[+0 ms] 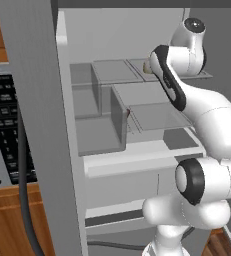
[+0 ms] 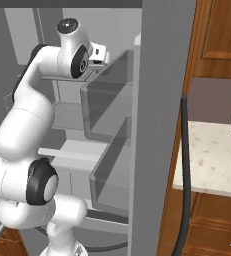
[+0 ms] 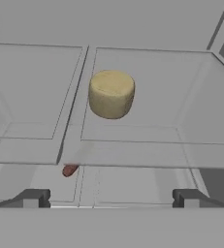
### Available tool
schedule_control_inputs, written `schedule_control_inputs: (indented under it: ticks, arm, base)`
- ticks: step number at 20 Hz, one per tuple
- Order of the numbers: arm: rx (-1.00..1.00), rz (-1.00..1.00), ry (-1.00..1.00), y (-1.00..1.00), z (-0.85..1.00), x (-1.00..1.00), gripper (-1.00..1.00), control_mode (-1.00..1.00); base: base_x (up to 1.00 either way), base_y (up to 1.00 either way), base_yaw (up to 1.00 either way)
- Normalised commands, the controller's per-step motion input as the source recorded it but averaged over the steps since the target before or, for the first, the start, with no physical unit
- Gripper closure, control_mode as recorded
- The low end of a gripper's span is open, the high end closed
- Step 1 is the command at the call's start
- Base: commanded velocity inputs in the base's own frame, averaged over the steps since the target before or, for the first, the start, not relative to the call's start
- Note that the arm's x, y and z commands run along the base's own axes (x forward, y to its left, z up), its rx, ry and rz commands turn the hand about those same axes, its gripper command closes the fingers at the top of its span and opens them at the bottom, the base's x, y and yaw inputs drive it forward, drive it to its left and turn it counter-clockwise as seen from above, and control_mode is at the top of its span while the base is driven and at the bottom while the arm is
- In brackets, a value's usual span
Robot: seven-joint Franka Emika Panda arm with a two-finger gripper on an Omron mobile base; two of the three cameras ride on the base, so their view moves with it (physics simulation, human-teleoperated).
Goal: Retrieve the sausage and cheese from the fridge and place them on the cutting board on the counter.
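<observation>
In the hand view, the fingers (image 3: 111,197) stood apart, with the cheese (image 3: 111,94) at 12 o'clock on a fridge (image 3: 147,145) shelf.

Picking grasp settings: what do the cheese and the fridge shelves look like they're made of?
The cheese: a matte, pale yellow solid, faintly mottled, likely firm. The fridge shelves: translucent grey panes, probably glass or clear plastic, since a lower shelf shows through them.

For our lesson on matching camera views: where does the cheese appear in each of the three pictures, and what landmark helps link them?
Left base view: the cheese peeks out upper right of centre, mostly hidden behind the arm.
Right base view: I cannot make it out.
Hand view: above centre, upright on a clear shelf, ahead of the open gripper.
Shared landmark: the fridge and its clear shelves.
</observation>
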Motion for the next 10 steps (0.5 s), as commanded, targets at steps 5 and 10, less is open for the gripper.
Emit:
schedule_control_inputs:
  ticks: [5,10]
  arm:
    - [0.00,0.00,0.00,-0.07,-0.10,0.37,-1.00,-1.00]
    - [0.02,0.00,0.04,-0.02,-0.02,0.31,-1.00,-1.00]
  base:
    - [0.00,0.00,0.00]
    - [0.00,0.00,0.00]
